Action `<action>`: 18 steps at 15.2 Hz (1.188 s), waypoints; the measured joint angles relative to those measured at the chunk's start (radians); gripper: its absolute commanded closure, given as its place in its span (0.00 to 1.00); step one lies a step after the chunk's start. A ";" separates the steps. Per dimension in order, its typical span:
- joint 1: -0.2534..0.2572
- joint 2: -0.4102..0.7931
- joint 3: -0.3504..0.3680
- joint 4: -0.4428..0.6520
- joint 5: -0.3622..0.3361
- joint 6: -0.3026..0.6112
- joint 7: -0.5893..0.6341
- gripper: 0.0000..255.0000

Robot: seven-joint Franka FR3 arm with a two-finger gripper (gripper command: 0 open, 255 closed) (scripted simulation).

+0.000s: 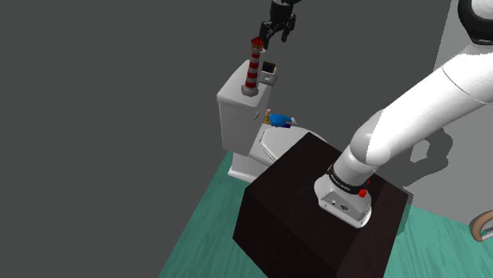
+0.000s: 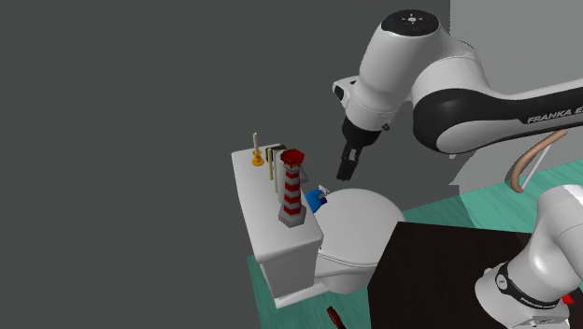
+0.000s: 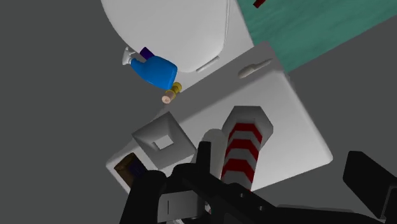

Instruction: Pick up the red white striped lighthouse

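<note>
Lighthouse [image 1: 253, 69], red-and-white striped, stands upright near one end of the toilet tank lid [image 2: 257, 201]. Fingers [image 3: 203, 167] hover above its top, spread apart, gripping nothing, perhaps slightly off-centre.

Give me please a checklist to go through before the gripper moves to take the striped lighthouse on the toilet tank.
1. Lighthouse stands upright on the tank lid: ok.
2. Gripper fingers apart, holding nothing: ok.
3. Gripper centred on the lighthouse: not ok. In the wrist view the lighthouse lies close to one finger, and in the shoulder view the gripper hangs to the right of its top.
4. Room for the fingers beside the white box on the tank: cannot tell.
5. Blue spray bottle apart from the lighthouse, down on the toilet lid: ok.
</note>
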 measured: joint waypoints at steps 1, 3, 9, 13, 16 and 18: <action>-0.003 0.027 0.002 0.022 -0.012 0.011 0.008 0.00; -0.010 0.094 0.001 0.074 -0.036 0.040 0.021 0.00; -0.028 0.309 -0.012 0.274 -0.102 0.095 0.048 0.00; -0.033 0.383 -0.018 0.335 -0.128 0.123 0.063 0.00; -0.033 0.395 -0.020 0.310 -0.137 0.158 0.078 0.00; -0.035 0.402 -0.022 0.289 -0.143 0.185 0.087 0.00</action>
